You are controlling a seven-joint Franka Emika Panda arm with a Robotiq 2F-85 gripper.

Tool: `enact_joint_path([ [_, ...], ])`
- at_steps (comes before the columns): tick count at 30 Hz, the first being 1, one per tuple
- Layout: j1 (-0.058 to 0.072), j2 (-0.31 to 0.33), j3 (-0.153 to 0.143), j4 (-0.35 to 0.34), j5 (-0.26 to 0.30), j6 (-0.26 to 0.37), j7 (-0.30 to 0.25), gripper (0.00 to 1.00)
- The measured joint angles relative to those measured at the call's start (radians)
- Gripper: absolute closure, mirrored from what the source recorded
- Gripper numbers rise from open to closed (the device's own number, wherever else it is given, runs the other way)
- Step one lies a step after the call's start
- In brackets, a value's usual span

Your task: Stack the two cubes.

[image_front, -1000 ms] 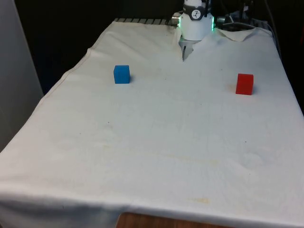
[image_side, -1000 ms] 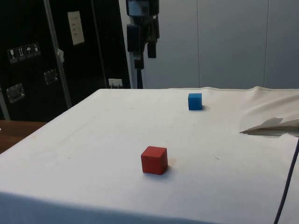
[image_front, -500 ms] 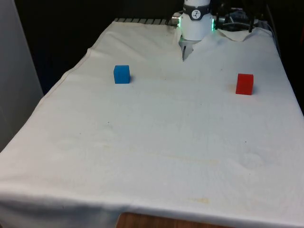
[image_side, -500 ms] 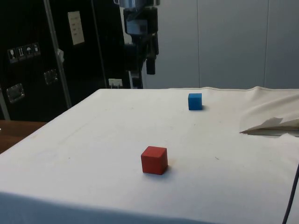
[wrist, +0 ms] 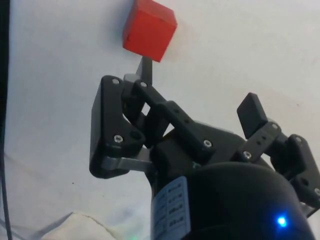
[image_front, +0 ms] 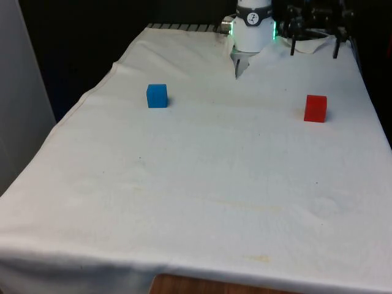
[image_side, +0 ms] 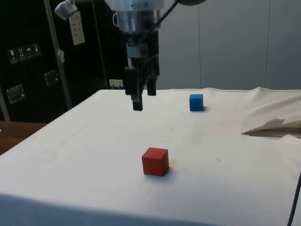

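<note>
A red cube (image_front: pixel 315 108) rests on the white cloth at the front view's right, and it also appears low in the side view (image_side: pixel 155 161). A blue cube (image_front: pixel 157 96) sits far from it at the front view's left, towards the back of the side view (image_side: pixel 196 102). My black gripper (image_front: pixel 314 48) hangs open in the air behind the red cube, on the robot's side of it. Nothing is between its fingers. In the side view the gripper (image_side: pixel 143 96) is well above the cloth. The wrist view has the red cube (wrist: pixel 149 30) just beyond the gripper (wrist: pixel 197 85).
The arm's white base (image_front: pixel 252 30) stands at the table's far end. A raised fold of cloth (image_side: pixel 273 127) lies beside it. A dark cable (image_side: pixel 290 197) hangs at the side view's right edge. The cloth's right edge (image_front: pixel 373 110) runs close to the red cube.
The gripper has come down from high above and moved towards the red cube. It has entered the front view at the top. Neither cube has moved.
</note>
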Motion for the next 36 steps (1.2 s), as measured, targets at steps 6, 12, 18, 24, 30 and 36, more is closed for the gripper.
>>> enact_joint_path([
  [6,0.001,0.038,0.015,-0.012,-0.004,0.049,0.017,0.0],
  [12,0.003,0.072,0.024,-0.03,-0.006,0.106,0.028,0.0],
  [18,0.005,0.123,0.029,-0.044,-0.006,0.176,0.031,0.0],
  [24,0.006,0.152,0.03,-0.052,-0.006,0.212,0.031,0.0],
  [30,0.007,0.201,0.03,-0.055,-0.006,0.255,0.031,0.0],
  [36,0.007,0.235,0.029,-0.062,-0.006,0.291,0.03,0.0],
])
